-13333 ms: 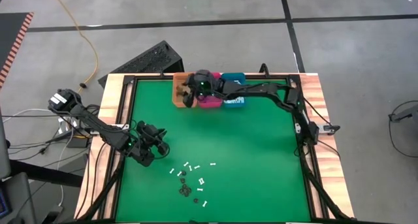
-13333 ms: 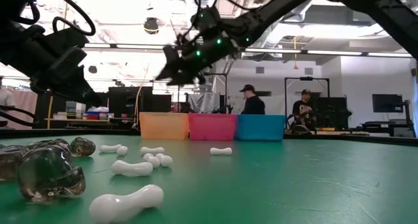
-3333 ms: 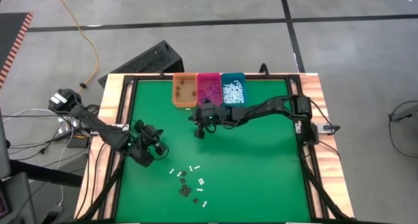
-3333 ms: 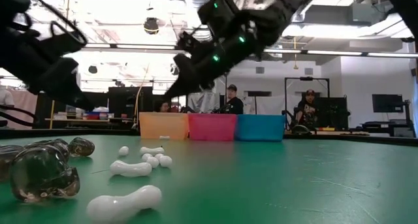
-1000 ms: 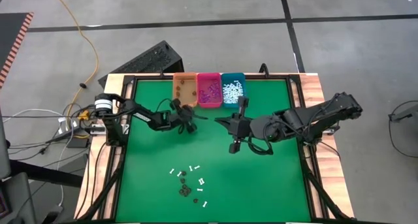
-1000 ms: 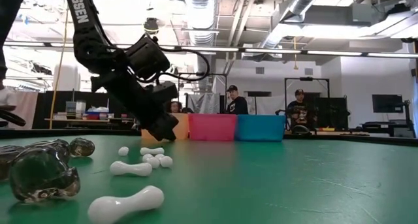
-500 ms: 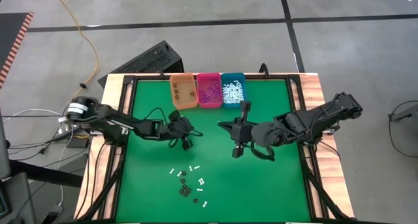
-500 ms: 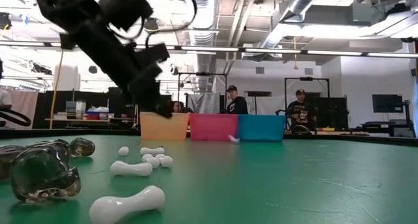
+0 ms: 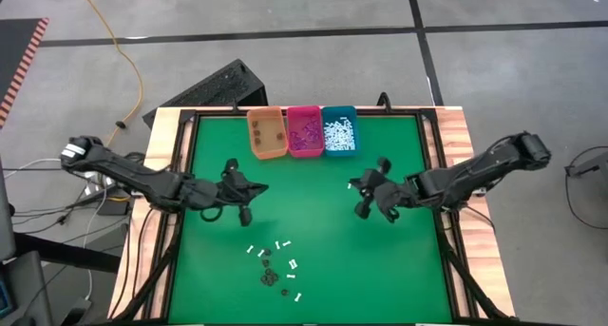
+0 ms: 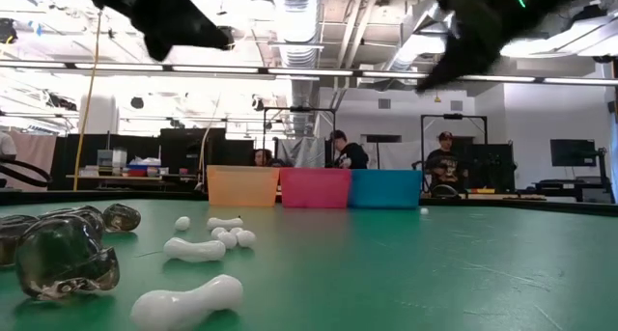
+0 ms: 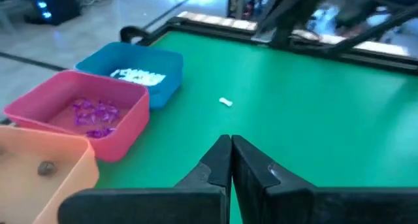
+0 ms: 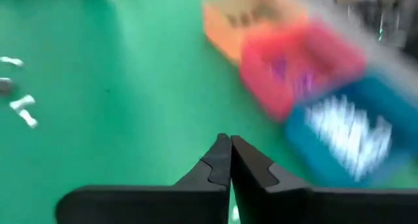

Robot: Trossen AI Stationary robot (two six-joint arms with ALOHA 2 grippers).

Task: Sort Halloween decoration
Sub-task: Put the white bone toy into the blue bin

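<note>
Halloween decoration (image 9: 275, 262): tiny white bone-shaped sticks, dark glossy bits | left pincer (image 9: 245, 212): closed, empty | right pincer (image 9: 362, 209): closed, empty

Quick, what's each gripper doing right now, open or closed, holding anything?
Left gripper: closed, nothing between its fingers, over the green mat.
Right gripper: fingers together, holding nothing visible.

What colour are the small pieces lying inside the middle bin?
Purple, inside the pink rectangular bin; clearest in the left wrist view.
</note>
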